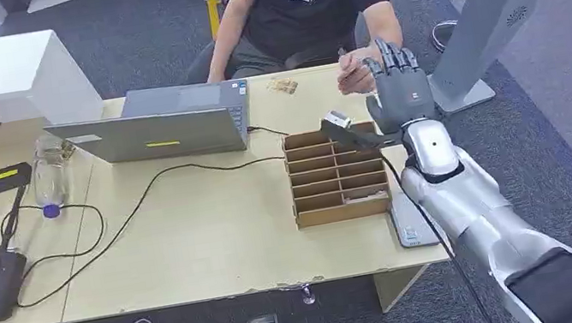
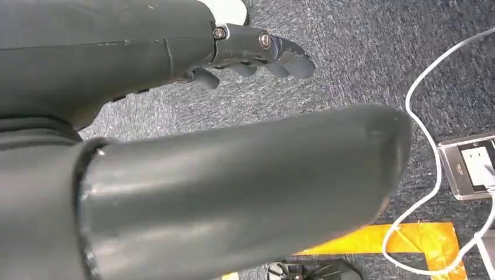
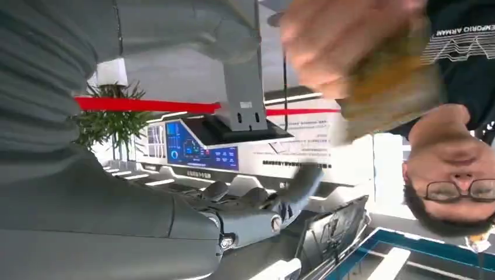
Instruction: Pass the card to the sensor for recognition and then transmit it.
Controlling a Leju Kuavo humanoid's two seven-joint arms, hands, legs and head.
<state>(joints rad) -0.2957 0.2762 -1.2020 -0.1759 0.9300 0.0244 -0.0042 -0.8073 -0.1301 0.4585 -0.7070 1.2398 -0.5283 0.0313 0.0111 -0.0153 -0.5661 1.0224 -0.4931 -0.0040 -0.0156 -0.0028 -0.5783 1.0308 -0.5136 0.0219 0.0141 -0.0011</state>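
Right hand (image 1: 401,89) raised, fingers spread, empty, beside person's hand (image 1: 356,77) holding card (image 3: 388,93); release looks done, withdraw slowly.

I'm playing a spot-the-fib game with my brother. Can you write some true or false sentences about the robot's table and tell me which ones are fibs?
1. The laptop on the table is open. True.
2. The right robot hand is lying flat on the table. False: it is raised, near the person's hand.
3. A wooden box with slots sits on the table. True.
4. The person wears a white shirt. False: the shirt is black.
5. The left robot hand is over the laptop. False: it hangs above grey carpet with a white cable.
6. A clear bottle stands to the left of the laptop. True.
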